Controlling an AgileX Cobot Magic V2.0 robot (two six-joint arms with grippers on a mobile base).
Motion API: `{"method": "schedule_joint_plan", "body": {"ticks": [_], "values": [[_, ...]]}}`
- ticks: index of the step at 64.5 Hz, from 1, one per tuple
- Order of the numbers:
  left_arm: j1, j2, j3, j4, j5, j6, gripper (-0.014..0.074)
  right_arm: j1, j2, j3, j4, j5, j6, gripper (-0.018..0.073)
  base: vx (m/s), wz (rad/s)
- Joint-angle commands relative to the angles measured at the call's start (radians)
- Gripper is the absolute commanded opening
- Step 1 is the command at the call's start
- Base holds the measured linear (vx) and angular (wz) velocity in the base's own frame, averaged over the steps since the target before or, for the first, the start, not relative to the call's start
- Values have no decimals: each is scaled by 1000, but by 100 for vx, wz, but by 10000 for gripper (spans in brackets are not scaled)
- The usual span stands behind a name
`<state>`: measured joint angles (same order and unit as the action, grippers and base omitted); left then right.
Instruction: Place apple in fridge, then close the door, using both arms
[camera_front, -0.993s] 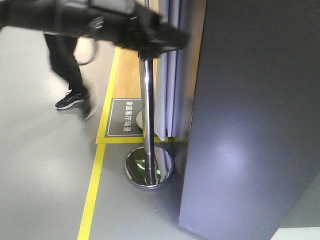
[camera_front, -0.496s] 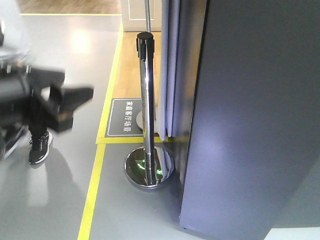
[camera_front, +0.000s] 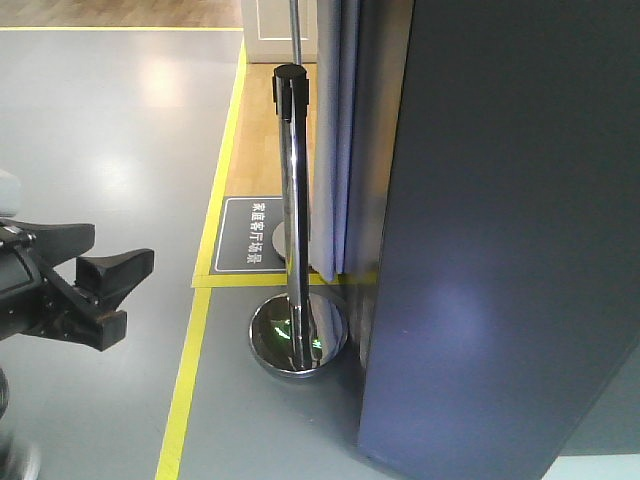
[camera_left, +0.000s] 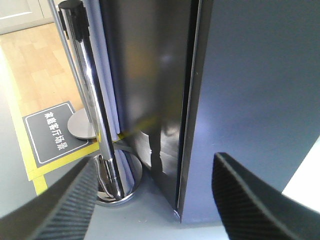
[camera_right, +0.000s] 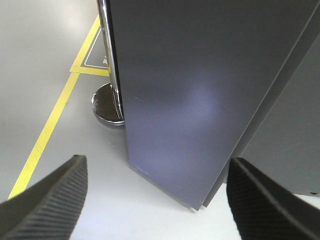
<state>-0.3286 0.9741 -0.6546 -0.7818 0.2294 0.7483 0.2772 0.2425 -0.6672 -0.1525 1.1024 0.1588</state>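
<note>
The fridge door (camera_front: 500, 250) is a tall dark grey panel filling the right of the front view. In the left wrist view the door (camera_left: 255, 90) meets the glossy dark side of the fridge (camera_left: 145, 75) at a narrow seam; no inside shows. My left gripper (camera_left: 155, 170) is open and empty, off the floor in front of that seam; it shows low at the left of the front view (camera_front: 115, 290). My right gripper (camera_right: 156, 160) is open and empty, facing the door's lower corner (camera_right: 200, 90). The apple is not in view.
A chrome stanchion post (camera_front: 293, 200) on a round base (camera_front: 298, 335) stands just left of the fridge, with a pale curtain (camera_front: 335, 130) behind it. Yellow floor tape (camera_front: 185, 380) and a dark floor sign (camera_front: 255, 232) lie to the left. Another dark grey panel (camera_right: 290, 145) is right of the door.
My left arm has swung from the top of the front view down to its lower left. A person who was walking at the left has gone out of view.
</note>
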Motion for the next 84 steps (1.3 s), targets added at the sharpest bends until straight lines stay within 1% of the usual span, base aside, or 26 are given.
{"method": "schedule_joint_plan", "body": {"ticks": [1, 23, 32, 36, 41, 44, 46, 47, 49, 51, 53, 57, 67, 73, 81, 84], "values": [[2, -13, -25, -21, -38, -5, 465, -5, 14, -26, -16, -60, -5, 547, 0, 0], [2, -13, -25, -21, -38, -5, 465, -5, 14, -26, -16, -53, -4, 547, 0, 0], [2, -13, -25, -21, -38, -5, 465, -5, 14, -26, 68, -45, -1, 547, 0, 0], [2, -13, -25, -21, -38, -5, 465, -5, 14, -26, 78, -78, -3, 547, 0, 0], [2, -13, -25, -21, -38, -5, 465, -5, 22, -26, 46, -181, 8, 547, 0, 0], [2, -13, -25, -21, -38, -5, 465, -5, 45, -26, -12, -240, 57, 547, 0, 0], [2, -13, -25, -21, -38, -5, 465, -5, 65, -28, -60, -283, 118, 547, 0, 0], [2, -13, -25, -21, -38, -5, 465, -5, 84, -30, -98, -305, 159, 547, 0, 0], [2, -13, -25, -21, -38, -5, 465, -5, 112, -32, -156, -332, 200, 547, 0, 0], [2, -13, -25, -21, -37, -5, 465, -5, 150, -37, -242, -370, 274, 547, 0, 0], [2, -13, -25, -21, -37, -5, 465, -5, 193, -44, -306, -394, 325, 547, 0, 0], [2, -13, -25, -21, -37, -5, 465, -5, 275, -65, -393, -429, 392, 547, 0, 0], [2, -13, -25, -21, -37, -5, 465, -5, 491, -161, -569, -485, 502, 547, 0, 0], [2, -13, -25, -21, -37, -5, 465, -5, 620, -237, -666, -498, 561, 547, 0, 0], [2, -13, -25, -21, -37, -5, 465, -5, 788, -342, -819, -508, 664, 547, 0, 0], [2, -13, -25, -21, -37, -5, 465, -5, 844, -379, -854, -509, 694, 547, 0, 0]]}}
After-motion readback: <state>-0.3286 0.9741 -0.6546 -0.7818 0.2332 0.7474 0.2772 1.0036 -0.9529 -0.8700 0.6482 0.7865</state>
